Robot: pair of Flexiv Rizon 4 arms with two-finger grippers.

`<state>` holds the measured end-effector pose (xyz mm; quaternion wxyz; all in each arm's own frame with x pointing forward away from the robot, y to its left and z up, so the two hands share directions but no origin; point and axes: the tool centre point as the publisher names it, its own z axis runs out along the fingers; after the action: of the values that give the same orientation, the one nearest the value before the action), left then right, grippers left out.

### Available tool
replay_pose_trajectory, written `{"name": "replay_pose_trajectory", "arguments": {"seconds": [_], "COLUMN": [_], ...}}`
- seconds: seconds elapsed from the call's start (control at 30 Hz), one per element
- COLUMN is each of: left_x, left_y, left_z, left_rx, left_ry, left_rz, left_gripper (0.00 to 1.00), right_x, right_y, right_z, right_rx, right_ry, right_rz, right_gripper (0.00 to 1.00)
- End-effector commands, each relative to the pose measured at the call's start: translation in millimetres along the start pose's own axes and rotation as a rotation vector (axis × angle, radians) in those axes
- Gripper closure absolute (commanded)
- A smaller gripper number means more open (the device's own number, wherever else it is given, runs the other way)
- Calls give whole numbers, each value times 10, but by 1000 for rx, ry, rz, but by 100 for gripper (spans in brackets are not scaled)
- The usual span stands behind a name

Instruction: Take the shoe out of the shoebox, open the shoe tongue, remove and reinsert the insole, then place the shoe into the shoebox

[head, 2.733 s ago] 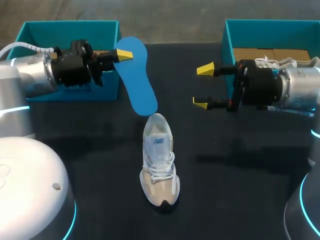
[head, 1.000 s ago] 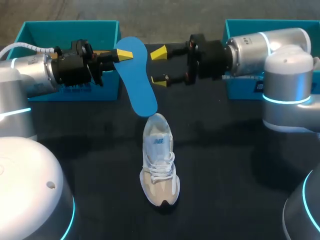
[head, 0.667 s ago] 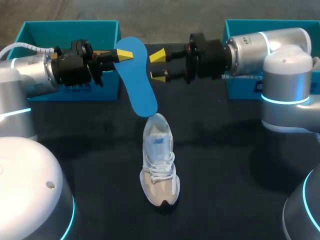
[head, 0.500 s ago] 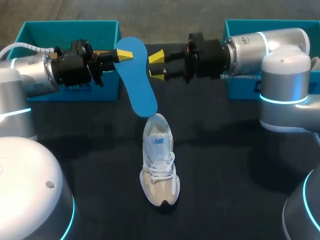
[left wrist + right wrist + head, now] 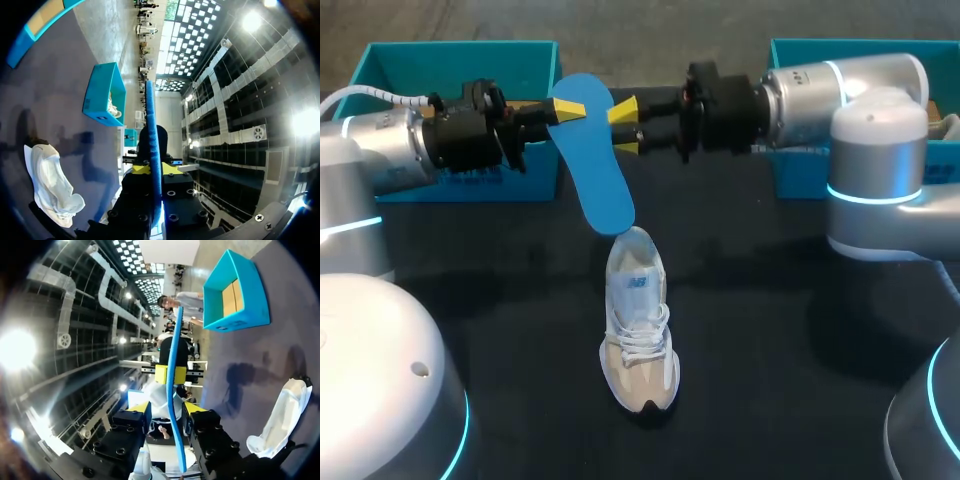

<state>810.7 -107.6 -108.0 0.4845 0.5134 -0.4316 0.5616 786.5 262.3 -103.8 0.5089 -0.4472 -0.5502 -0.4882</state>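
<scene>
My left gripper (image 5: 568, 108) is shut on the wide end of a blue insole (image 5: 598, 170), which hangs aslant over the table, its lower tip just above the heel of the shoe. That white and beige shoe (image 5: 638, 320) lies on the black table with its toe toward the near edge. From the right, my right gripper (image 5: 624, 128) stands at the insole's right edge. In the right wrist view the insole (image 5: 173, 405) runs edge-on between the fingers of that gripper (image 5: 167, 412), a gap on each side. The left wrist view has the insole (image 5: 152, 135) clamped in my left gripper (image 5: 155, 172).
A teal shoebox (image 5: 450, 60) stands at the back left behind my left arm. Another teal box (image 5: 860, 60) stands at the back right, with a second white shoe (image 5: 112, 105) in it. The dark table spreads around the shoe (image 5: 50, 185).
My right arm has swung left from its box to the insole, and its fingers have narrowed around the insole's edge. The left arm, the insole and the shoe have not moved.
</scene>
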Motion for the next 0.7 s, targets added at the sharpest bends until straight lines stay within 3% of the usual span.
{"name": "replay_pose_trajectory", "arguments": {"seconds": [0.03, 0.6, 0.7], "left_x": [4, 4, 4], "left_y": [9, 9, 9], "left_z": [0, 0, 0], "left_rx": [1, 1, 1], "left_ry": [-3, -3, -3], "left_rz": [0, 0, 0], "left_gripper": [100, 100, 100], "right_x": [36, 6, -11], "right_y": [15, 19, 27], "right_z": [44, 106, 116], "right_rx": [-7, -9, -8], "right_ry": [-10, -17, -14], "right_rz": [-1, 3, 6], "right_gripper": [64, 84, 83]}}
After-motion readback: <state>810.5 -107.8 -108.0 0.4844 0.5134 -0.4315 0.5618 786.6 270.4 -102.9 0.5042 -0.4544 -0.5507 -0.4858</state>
